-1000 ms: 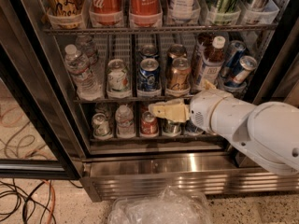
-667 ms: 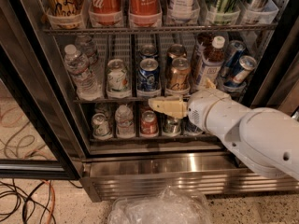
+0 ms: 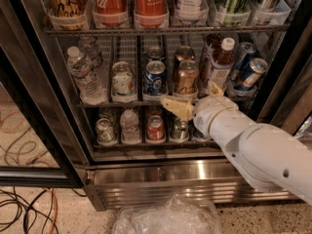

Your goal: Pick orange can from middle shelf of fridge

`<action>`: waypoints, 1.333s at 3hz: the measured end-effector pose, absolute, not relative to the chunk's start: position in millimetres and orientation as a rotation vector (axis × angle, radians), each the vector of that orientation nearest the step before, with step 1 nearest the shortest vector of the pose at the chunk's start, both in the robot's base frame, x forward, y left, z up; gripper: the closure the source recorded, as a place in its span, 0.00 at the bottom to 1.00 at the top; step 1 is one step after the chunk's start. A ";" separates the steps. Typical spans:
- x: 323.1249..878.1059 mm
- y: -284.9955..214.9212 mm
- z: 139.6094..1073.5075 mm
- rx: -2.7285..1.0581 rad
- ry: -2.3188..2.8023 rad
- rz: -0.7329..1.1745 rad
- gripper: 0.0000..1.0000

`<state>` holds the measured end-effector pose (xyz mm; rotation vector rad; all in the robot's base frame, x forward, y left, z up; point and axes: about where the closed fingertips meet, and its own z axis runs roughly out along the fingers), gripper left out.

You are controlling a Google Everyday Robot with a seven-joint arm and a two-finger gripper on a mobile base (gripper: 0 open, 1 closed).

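Observation:
The orange can [image 3: 186,77] stands upright on the middle shelf [image 3: 100,104] of the fridge [image 3: 170,177], between a blue can and a brown bottle. A second copper can stands behind it. My gripper [image 3: 196,99] is open and empty just below and in front of the orange can's base, at the shelf's front edge. One cream finger [image 3: 177,108] points left under the can. The other finger [image 3: 215,88] sticks up at the can's right. My white arm [image 3: 258,152] comes in from the lower right and hides part of the bottom rack.
On the same shelf stand a blue can [image 3: 155,78], a white-and-green can [image 3: 122,80], a water bottle [image 3: 86,73], a brown bottle [image 3: 222,63] and tilted blue cans [image 3: 250,72]. Coca-Cola cans [image 3: 148,1] stand above. Small cans [image 3: 156,129] stand below. A plastic bag [image 3: 168,218] and cables [image 3: 27,213] lie on the floor.
My gripper has moved slightly at the front edge of the middle shelf, closer under the orange can. The cans have not moved.

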<state>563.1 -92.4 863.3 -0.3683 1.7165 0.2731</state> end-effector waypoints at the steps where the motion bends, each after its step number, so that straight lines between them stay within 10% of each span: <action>1: 564.6 -95.0 861.3 -0.328 1.698 0.255 0.22; 4: 577.9 -90.3 865.4 -0.282 1.665 0.148 0.29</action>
